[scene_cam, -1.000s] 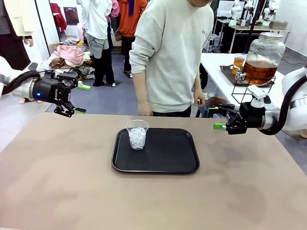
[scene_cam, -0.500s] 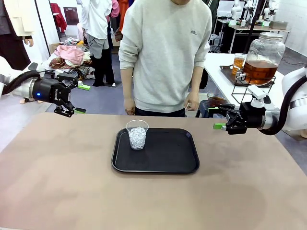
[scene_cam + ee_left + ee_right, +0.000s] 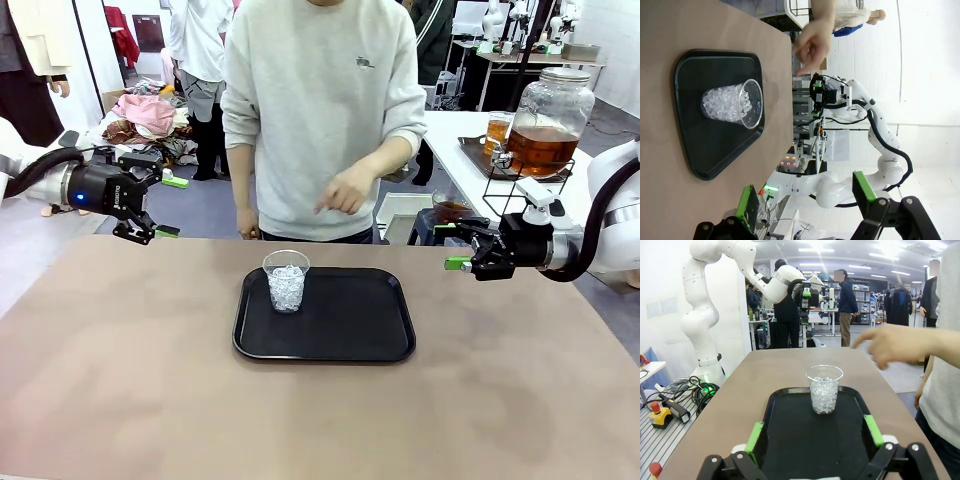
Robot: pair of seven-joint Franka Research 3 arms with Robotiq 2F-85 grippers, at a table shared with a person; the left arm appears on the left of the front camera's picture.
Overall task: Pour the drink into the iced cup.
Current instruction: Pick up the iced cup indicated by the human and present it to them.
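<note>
From the front view you look across the table (image 3: 120,380) toward the person (image 3: 320,110). Your left wrist view is rolled sideways; your right wrist view sits upright, low over the table. All three share the tray (image 3: 350,330) and iced cup (image 3: 287,280).

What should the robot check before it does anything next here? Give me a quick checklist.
1. The iced cup stands upright on the tray: ok.
2. The tray lies flat on the table: ok.
3. The left gripper is open and empty: ok.
4. The right gripper is open and empty: ok.
5. The drink is at hand: not ok; it sits in a jar on the side table.
6. The person's hand is out of the way: not ok; it is raised at the table's far side, near the cup.
</note>
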